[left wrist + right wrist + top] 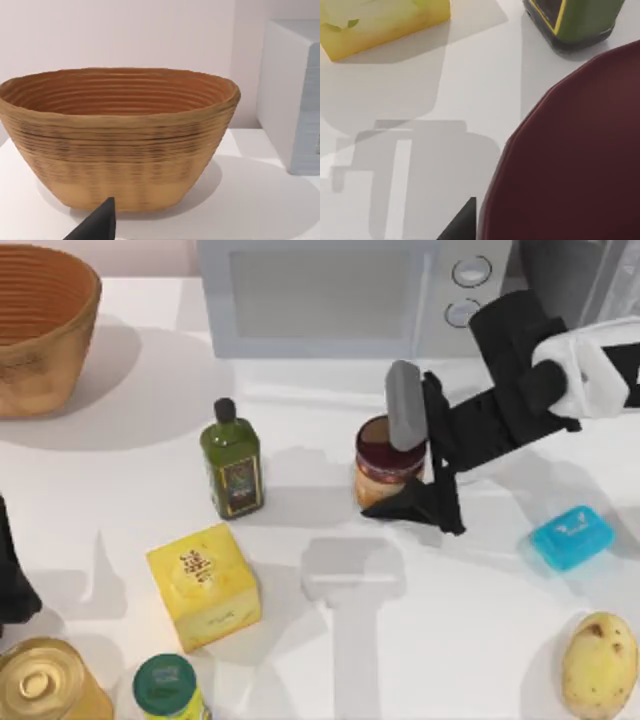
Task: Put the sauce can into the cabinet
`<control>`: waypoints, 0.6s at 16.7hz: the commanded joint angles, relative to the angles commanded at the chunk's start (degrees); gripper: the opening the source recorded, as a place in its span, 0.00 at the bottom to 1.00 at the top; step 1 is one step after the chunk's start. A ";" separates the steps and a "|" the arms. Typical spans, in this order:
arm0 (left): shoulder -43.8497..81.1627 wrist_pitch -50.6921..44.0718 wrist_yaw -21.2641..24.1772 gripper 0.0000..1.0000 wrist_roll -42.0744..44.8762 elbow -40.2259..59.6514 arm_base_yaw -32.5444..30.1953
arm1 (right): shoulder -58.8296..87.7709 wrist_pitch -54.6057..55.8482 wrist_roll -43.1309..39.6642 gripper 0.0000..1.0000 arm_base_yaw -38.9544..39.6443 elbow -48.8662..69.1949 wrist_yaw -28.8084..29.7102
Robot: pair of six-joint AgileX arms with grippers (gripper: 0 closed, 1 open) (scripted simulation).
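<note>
The right gripper (412, 462) sits over the sauce can (384, 462) at bench centre, jaws spread either side of it, positioned for a side grasp before lifting. The left arm is parked at the bench's left edge.

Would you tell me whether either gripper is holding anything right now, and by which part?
The right gripper is at the sauce can, fingers flanking its upper body; an actual grip cannot be confirmed. The left arm sits parked at the table's left edge.
</note>
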 joint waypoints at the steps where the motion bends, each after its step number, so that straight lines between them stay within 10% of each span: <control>1: 0.00 0.00 0.00 1.00 0.00 0.00 0.00 | -1.06 -2.96 0.01 0.00 -0.12 1.75 -0.11; 10: 0.00 0.00 0.00 1.00 0.00 0.00 0.00 | -9.86 -24.57 -0.01 0.00 -0.34 13.89 0.54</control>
